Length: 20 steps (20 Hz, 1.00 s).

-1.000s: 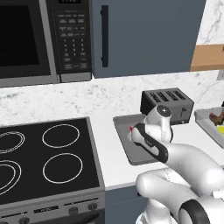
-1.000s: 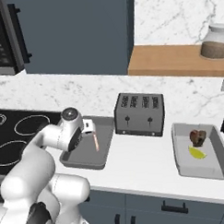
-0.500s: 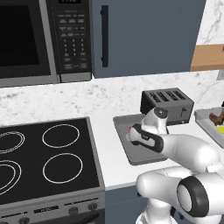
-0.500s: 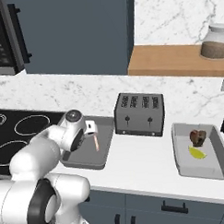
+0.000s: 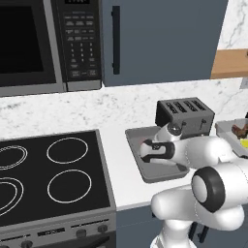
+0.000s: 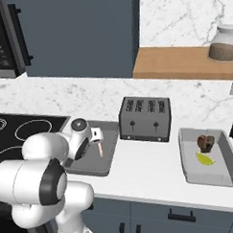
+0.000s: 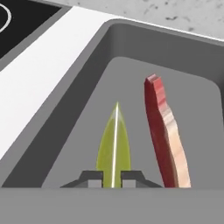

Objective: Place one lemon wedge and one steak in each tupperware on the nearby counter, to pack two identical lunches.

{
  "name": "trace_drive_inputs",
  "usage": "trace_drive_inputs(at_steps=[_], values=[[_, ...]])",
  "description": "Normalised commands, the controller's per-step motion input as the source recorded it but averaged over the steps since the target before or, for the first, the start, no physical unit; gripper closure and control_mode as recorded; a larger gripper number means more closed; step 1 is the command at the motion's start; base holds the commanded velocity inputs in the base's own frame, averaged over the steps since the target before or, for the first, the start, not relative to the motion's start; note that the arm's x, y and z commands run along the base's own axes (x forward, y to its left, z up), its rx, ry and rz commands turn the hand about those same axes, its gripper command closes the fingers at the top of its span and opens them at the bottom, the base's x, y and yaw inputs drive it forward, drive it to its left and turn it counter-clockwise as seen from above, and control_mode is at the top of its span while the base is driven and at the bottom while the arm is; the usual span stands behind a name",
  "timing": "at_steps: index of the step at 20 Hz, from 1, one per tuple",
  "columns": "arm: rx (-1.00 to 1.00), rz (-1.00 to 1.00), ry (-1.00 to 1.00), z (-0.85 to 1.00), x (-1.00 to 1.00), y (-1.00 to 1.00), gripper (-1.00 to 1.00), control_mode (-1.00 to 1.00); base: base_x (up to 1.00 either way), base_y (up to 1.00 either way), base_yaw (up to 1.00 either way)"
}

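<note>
Tupperware (image 6: 221, 174) on the right is already holding a steak and lemon wedge; the gripper (image 7: 112, 178), clamped on a lemon wedge (image 7: 113, 146), is hanging inside the left tupperware (image 6: 87, 165) beside its steak (image 7: 166, 131), awaiting release.

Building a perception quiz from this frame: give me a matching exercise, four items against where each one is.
Items:
1. lemon wedge
2. steak
3. toaster
4. jar

Places:
A. on the wooden shelf
B. between the two tupperware trays on the counter
C. pinched between the hand's fingertips, in the left tray
D. on edge in the left tray, beside the wedge

Pairs: 1-C, 2-D, 3-B, 4-A
</note>
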Motion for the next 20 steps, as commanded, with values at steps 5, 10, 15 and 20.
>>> trace_drive_inputs(at_steps=[5,10,15,20], values=[[0.00,0.00,-0.08,0.00,0.07,0.00,-1.00,-1.00,0.00,0.00,0.00],[0.00,0.00,-0.06,0.14,0.06,0.00,-1.00,-1.00,0.00,0.00,0.00],[0.00,-0.03,-0.07,0.65,-0.55,0.00,-1.00,-1.00,0.00,0.00,0.00],[0.00,-0.04,-0.14,0.87,-0.87,-0.01,-1.00,-1.00,0.00,0.00,0.00]])
